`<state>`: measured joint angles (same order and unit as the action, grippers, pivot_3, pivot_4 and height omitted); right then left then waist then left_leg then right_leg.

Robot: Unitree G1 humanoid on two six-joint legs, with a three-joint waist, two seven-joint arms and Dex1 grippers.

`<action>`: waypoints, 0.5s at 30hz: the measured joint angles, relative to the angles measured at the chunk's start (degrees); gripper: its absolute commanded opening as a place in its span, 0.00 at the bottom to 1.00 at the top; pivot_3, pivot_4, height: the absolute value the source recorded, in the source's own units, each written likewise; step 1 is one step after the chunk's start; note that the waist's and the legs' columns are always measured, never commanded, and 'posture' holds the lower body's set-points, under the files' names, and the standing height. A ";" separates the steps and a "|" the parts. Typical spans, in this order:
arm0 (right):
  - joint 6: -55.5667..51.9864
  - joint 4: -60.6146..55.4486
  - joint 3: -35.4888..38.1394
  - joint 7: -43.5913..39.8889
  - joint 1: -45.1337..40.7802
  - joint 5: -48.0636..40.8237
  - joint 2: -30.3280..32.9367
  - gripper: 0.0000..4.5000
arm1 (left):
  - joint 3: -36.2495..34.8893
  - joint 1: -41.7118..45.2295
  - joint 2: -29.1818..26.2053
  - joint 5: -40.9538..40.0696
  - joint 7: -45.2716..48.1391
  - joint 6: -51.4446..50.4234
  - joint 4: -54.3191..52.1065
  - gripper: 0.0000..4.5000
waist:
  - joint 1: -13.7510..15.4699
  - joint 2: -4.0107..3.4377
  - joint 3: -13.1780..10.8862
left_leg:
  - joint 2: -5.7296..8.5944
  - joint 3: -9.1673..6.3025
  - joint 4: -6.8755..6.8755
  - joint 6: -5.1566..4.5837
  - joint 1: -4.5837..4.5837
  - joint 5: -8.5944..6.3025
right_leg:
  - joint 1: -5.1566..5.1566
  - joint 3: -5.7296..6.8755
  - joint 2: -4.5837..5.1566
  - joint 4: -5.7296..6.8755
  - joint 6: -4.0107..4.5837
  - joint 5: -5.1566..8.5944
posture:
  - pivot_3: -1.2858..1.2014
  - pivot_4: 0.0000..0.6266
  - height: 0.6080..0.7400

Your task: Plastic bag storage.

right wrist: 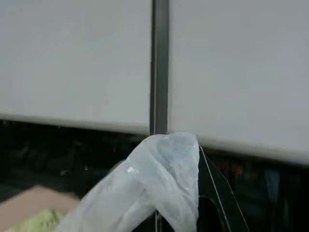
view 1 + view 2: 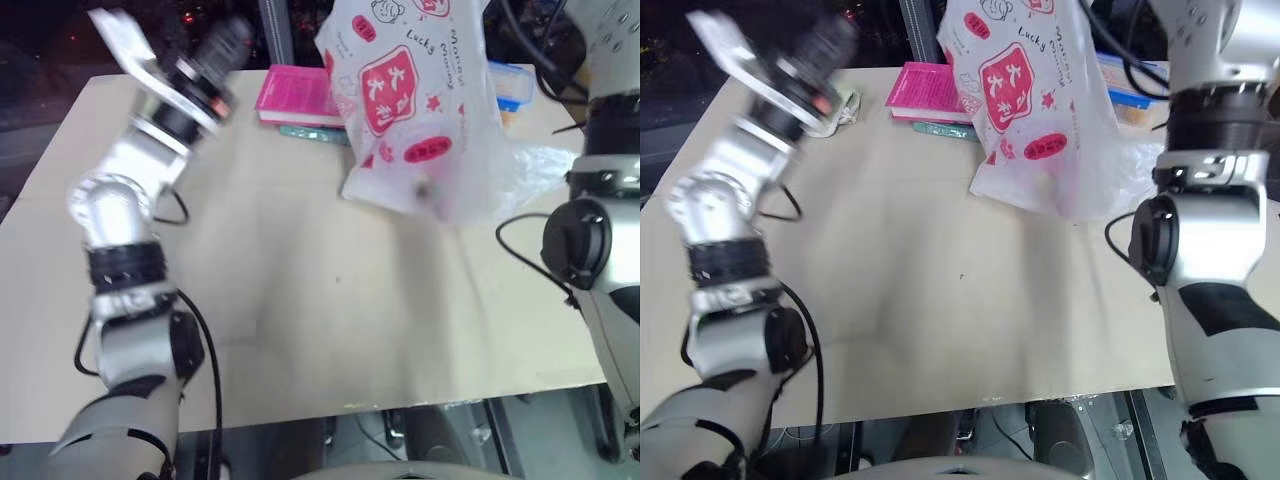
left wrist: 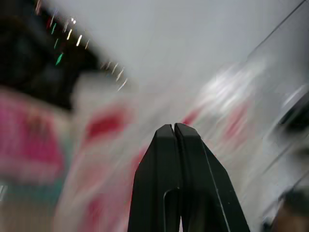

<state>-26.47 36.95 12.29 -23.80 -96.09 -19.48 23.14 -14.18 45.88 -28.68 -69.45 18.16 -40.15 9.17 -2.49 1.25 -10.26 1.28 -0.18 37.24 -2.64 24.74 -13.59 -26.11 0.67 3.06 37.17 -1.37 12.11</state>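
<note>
- Two arms are raised over the tan table [image 2: 300,330], and the step in hand looks like the lift: the plastic bag [image 2: 415,110] hangs above the far side of the table, its lower end low over the tabletop — whether touching it I cannot tell.
- The left gripper [image 3: 174,129] has its black fingers pressed together on nothing, pointing toward the bag from the left side of the table.
- Behind the bag on the table lies a pink book [image 2: 295,92] on a teal one [image 2: 312,133], with a blue-edged item [image 2: 510,85] just to the bag's right.
- The right gripper [image 1: 193,159] pinches a bunched fold of the bag's film at the top, fingers clamped on it.
- Next, by my judgement, the free left gripper must catch the hanging lower part so the bag can be folded or gathered for storing.
- Readable print: "Lucky" on the white film, plus a red square with white characters I cannot make out.
</note>
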 measured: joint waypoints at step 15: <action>-1.25 9.88 -2.51 -3.19 -4.08 1.17 -4.92 0.00 | 19.06 -14.47 8.02 14.03 9.90 -4.26 -20.70 0.79 | 1.60 -0.13 0.09 | 0.07 0.11 0.29 0.02 -0.26 0.02 | 0.19 -0.09 0.11 0.29 -0.01 -0.06 | 0.52 0.24 1.00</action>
<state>-27.72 46.83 9.78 -26.99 -100.17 -18.31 18.22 4.88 31.41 -20.66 -55.41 28.06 -44.41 -11.53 -0.90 1.12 -10.17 1.35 -0.07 37.54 -2.63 24.48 -13.57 -25.93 0.57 3.17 37.46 -1.37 12.05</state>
